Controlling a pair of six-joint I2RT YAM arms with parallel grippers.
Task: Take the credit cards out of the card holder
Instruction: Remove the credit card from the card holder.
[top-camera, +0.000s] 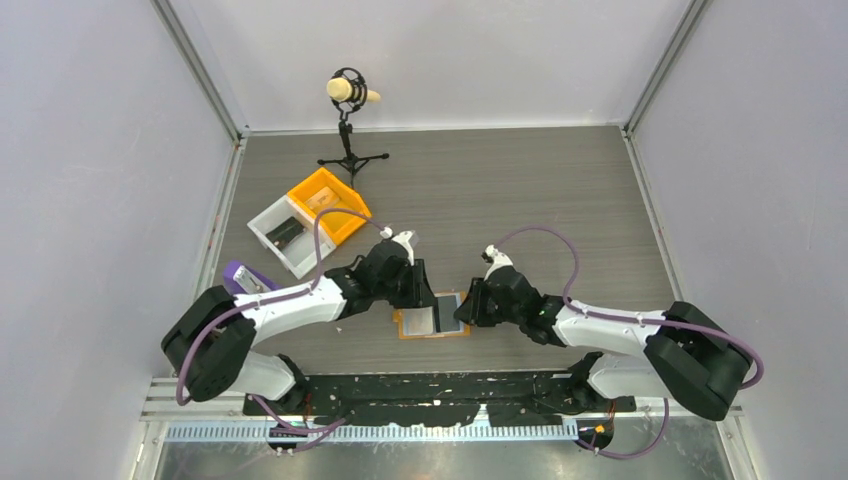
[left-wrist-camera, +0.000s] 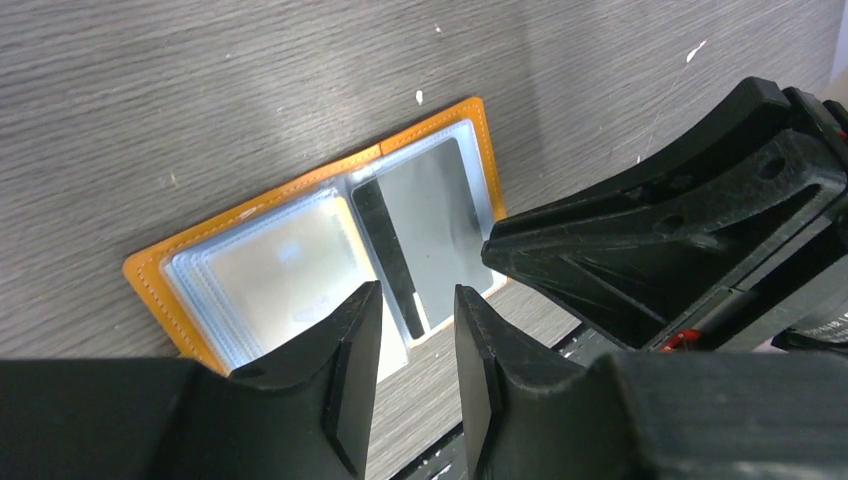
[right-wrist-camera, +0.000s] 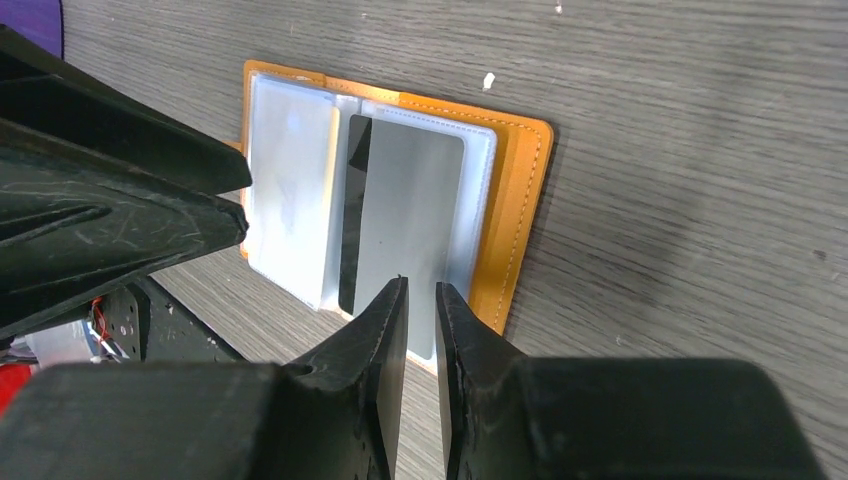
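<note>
– Left pincer (left-wrist-camera: 415, 340), low in its own view: how does it stand?

– Partly open, with nothing between the fingers. Through the gap you see the near edge of the card holder (left-wrist-camera: 145, 272). The right pincer (right-wrist-camera: 421, 330) shows only a thin slit, lined up with the near edge of the holder's right-hand page. I cannot tell whether it nips that edge.

– And the holder itself?

– It lies open and flat on the tabletop (right-wrist-camera: 700, 150), at the lower centre of the top view, between the two pincers. It has an orange stitched rim with pale clear sleeves (right-wrist-camera: 290, 200) inside. In the right wrist view the left page looks blank under glare. The right page shows one credit card (right-wrist-camera: 410, 200), grey and shiny, with a dark stripe (right-wrist-camera: 352, 220) down its inner side. I cannot say whether more cards sit beneath.

– How will it handle?

– I judge the card light, thin, stiff and slick, so pinch its flat faces near an exposed edge, not a corner. The sleeve plastic will likely cling. The holder looks soft and light enough to drag along, so one pincer should pin the orange rim while the other draws.

– Beyond that?

– At the upper left, well apart, are a white bin (top-camera: 300, 262) and an orange bin (top-camera: 305, 183). Farthest is a microphone (top-camera: 350, 90) on its stand.
</note>
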